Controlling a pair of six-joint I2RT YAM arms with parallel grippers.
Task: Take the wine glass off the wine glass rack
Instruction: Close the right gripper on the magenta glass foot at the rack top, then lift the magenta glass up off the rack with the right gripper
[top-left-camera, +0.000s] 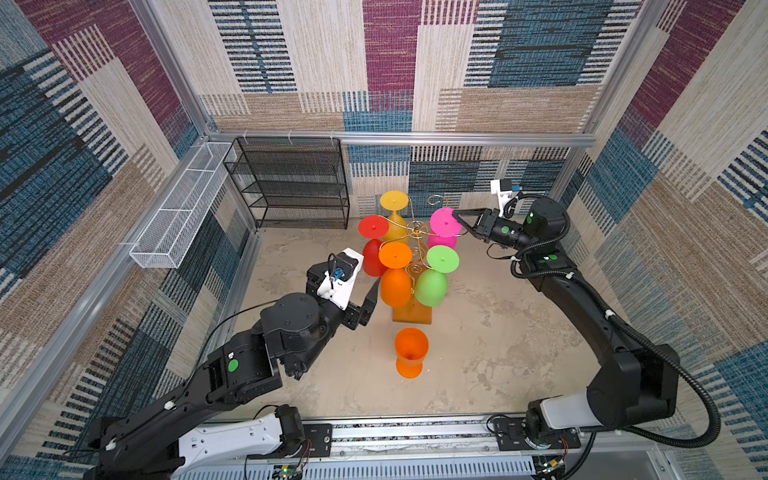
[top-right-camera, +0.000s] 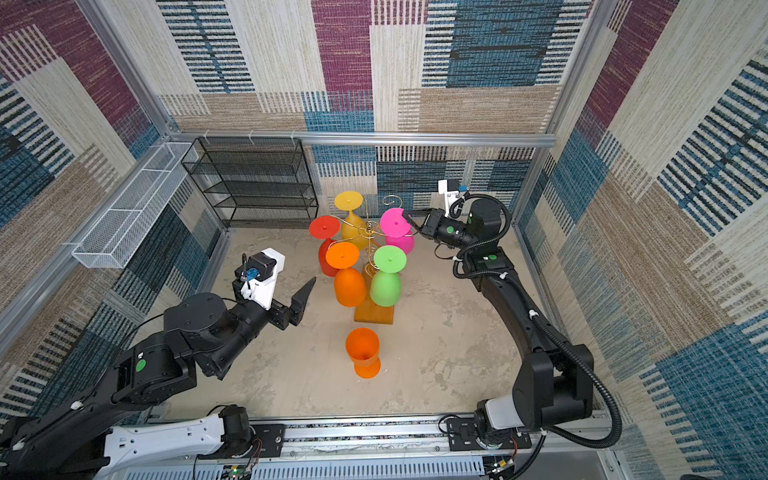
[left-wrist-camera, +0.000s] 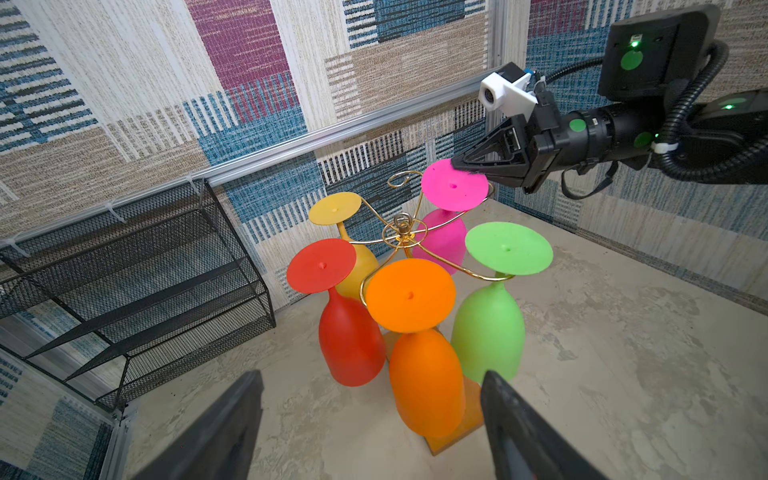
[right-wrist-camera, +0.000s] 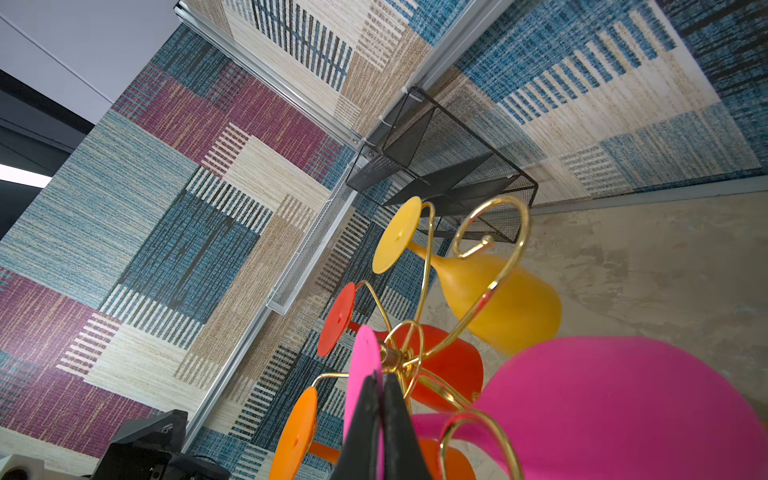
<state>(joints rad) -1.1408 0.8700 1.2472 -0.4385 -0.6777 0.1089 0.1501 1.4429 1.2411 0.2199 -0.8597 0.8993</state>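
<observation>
We note pink wine glass (top-left-camera: 445, 222) hangs from wine glass rack (top-left-camera: 409, 314), axis vertical, foot up. Right gripper (top-left-camera: 457, 216) closed, apparently pinching foot rim; left gripper (left-wrist-camera: 372, 376) wide, empty.

The wine glass rack (top-left-camera: 411, 314) stands mid-tabletop (top-left-camera: 498, 332). A wine glass (top-left-camera: 444, 222) hangs at its right rear, with four other glasses (top-left-camera: 395, 254) hung around it. Another glass (top-left-camera: 411, 351) stands just before the rack. A tiered shelf (top-left-camera: 291, 183) sits behind-left and a basket (top-left-camera: 183, 208) farther left.
</observation>
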